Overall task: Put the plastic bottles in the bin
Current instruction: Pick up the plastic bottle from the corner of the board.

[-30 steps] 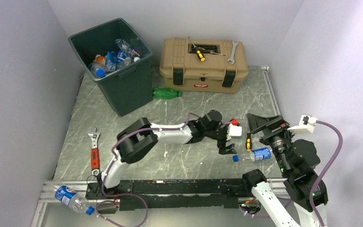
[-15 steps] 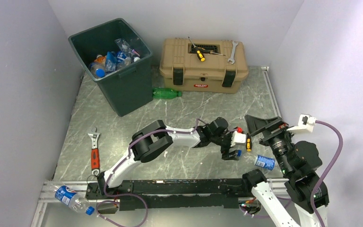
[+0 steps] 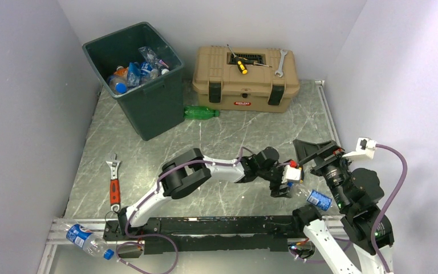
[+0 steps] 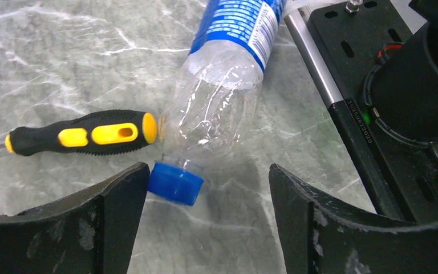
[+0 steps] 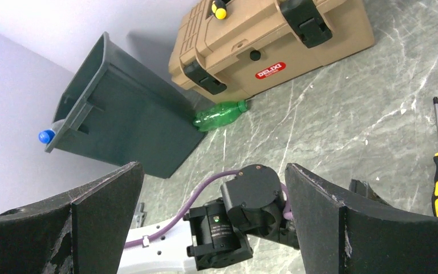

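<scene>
A clear plastic bottle (image 4: 217,108) with a blue label and blue cap (image 4: 175,182) lies on the table beside the right arm's base, also in the top view (image 3: 317,198). My left gripper (image 4: 206,171) (image 3: 285,185) is open around its cap end, and the cap touches the left finger. My right gripper (image 5: 212,168) (image 3: 315,153) hangs open and empty above the left wrist. A green bottle (image 3: 201,112) lies between the dark green bin (image 3: 154,105) and the toolbox. Another blue-label bottle (image 3: 88,240) lies at the near left corner. Several bottles (image 3: 137,71) fill the bin.
A yellow-and-black screwdriver (image 4: 91,134) lies with its handle end against the bottle's shoulder. The tan toolbox (image 3: 244,71) at the back carries a screwdriver and a spanner. An orange-handled wrench (image 3: 114,185) lies at the left. The black base rail (image 4: 342,97) runs on the near side of the bottle.
My left gripper has reached right and nearer, its jaws narrowing a little. The blue-label bottle has slid right, toward the right arm's base. The right arm has barely moved.
</scene>
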Robot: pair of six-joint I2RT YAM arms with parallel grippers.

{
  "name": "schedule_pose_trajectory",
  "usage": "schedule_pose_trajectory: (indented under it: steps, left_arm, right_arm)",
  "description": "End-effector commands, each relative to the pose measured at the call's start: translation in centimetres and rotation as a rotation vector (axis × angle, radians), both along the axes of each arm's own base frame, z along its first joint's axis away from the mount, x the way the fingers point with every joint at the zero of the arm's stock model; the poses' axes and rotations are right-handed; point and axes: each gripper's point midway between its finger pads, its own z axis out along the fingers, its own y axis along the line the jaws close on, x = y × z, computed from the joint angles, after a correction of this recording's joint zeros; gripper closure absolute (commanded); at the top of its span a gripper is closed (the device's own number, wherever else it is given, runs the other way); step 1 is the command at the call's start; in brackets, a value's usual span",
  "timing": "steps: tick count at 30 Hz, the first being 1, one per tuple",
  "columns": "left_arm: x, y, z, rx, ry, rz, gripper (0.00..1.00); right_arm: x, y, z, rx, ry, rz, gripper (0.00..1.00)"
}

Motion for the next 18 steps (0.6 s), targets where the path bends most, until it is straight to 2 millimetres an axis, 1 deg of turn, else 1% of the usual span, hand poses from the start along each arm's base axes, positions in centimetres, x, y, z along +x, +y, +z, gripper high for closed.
schedule_pose_trajectory:
  steps: [1, 4, 13, 15, 18]
  left_arm:
    - [-1.2, -1.3, -0.3, -0.02, -0.055, -0.054, 0.2]
    - [-1.2, -1.2, -0.5, -0.02, -0.057, -0.055, 0.28]
    - [-0.9, -0.7, 0.0, -0.036, -0.074, -0.023, 0.47]
    - [-0.9, -0.7, 0.2, -0.046, -0.07, -0.016, 0.55]
    - [-0.8, -0.7, 0.4, -0.058, -0.064, 0.001, 0.7]
  right_arm:
    - [-0.1, -0.2, 0.7, -0.009, -0.032, -0.006, 0.0]
    - [0.0, -0.2, 0.3, -0.01, -0.025, -0.007, 0.0]
    - [0.4, 0.1, -0.4, -0.007, -0.01, -0.003, 0.0]
    - [0.4, 0.1, -0.4, -0.005, -0.009, -0.003, 0.0]
    - [0.4, 0.1, -0.5, -0.001, -0.007, -0.003, 0.0]
